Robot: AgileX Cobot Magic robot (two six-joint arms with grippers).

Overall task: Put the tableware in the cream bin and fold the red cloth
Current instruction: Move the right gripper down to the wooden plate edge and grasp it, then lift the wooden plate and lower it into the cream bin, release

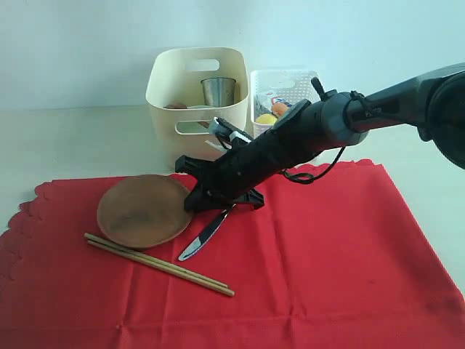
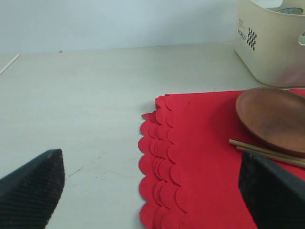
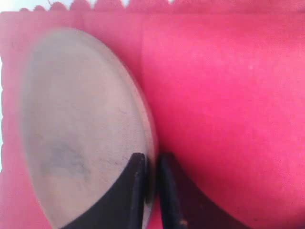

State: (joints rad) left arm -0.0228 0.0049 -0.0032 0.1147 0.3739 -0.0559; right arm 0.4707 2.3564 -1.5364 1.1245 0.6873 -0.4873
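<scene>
Right now the red cloth (image 1: pixel 327 247) lies spread flat on the counter (image 2: pixel 86 95), with the plate (image 1: pixel 138 212) resting on its 9 o'clock side. The right claw (image 1: pixel 195 202) reaches across from 3 o'clock and meets the plate at the plate's 3 o'clock edge. The right wrist view shows it pinching the rim, one finger inside the dish and one outside. The chopsticks (image 1: pixel 156 264) lie side by side on the cloth at the plate's 6 o'clock, just beside it. The metal utensil (image 1: pixel 203 238) lies at the plate's 4 o'clock, its upper end under the claw. Off the cloth, at 12 o'clock, stands the cream bin (image 1: pixel 163 98) with a cup (image 1: pixel 219 91) upright inside. A white basket (image 1: pixel 280 78) of food sits at the bin's 3 o'clock. The left claw (image 2: pixel 148 160) is spread wide, empty, above the cloth's scalloped edge.
</scene>
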